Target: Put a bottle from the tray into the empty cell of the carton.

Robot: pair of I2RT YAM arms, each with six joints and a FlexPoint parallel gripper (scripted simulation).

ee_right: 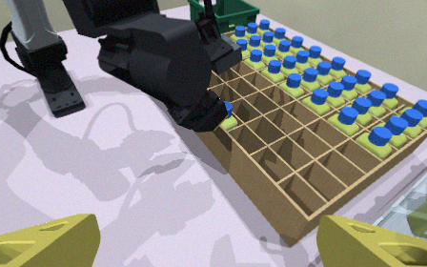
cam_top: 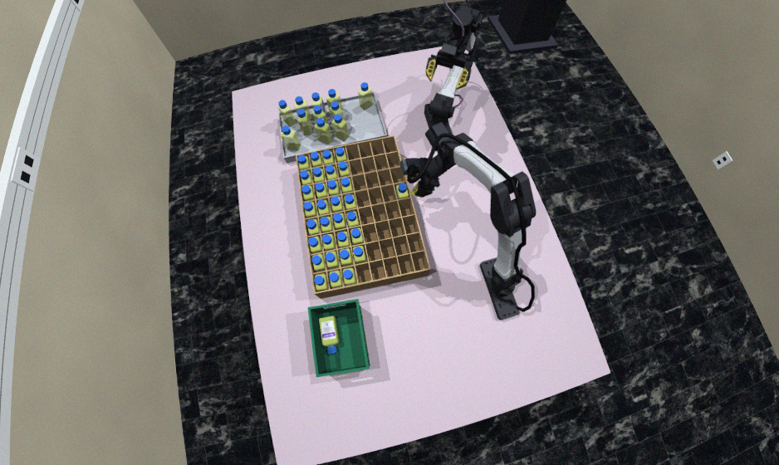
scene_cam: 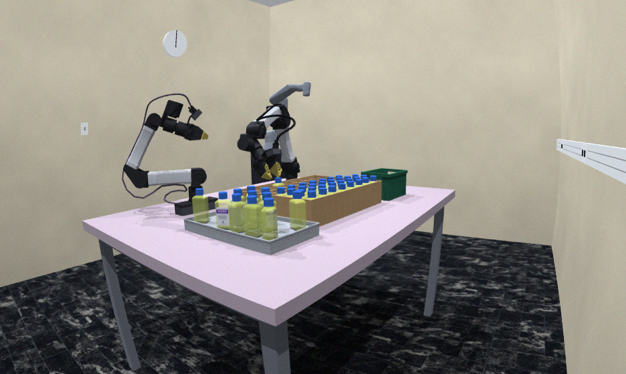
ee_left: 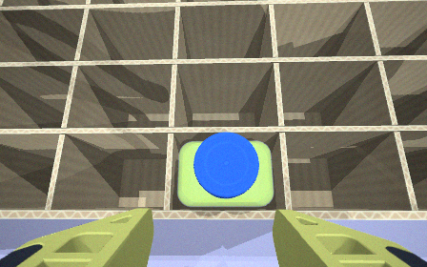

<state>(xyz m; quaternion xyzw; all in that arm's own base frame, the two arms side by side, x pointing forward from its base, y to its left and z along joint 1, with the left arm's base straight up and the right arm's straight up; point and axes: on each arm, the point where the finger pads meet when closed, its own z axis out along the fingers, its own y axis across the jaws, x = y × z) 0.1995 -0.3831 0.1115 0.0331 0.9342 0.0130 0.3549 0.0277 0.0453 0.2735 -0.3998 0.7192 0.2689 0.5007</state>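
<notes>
The carton (cam_top: 374, 283) (scene_cam: 343, 205) has a block of blue-capped bottles. Its row nearest the green crate has three bottles, with an empty cell (cam_top: 362, 273) beside them; the other rows have four there. A lone bottle (cam_top: 403, 190) (scene_cam: 277, 179) (ee_left: 226, 164) (ee_right: 229, 123) stands in an edge cell on the arms' side. My left gripper (scene_cam: 272, 172) (ee_left: 213, 219) is part open and empty, close above the carton's edge by this bottle. My right gripper (scene_cam: 205, 135) (ee_right: 209, 225) is wide open and empty, raised near its own base. The tray (cam_top: 365, 124) (scene_cam: 227, 238) holds several upright bottles.
A green crate (cam_top: 355, 346) (scene_cam: 390, 185) (ee_right: 244, 19) stands beyond the carton's end and holds one lying bottle (cam_top: 328, 329). The left arm reaches over the table beside the carton. The carton has several empty cells around the lone bottle.
</notes>
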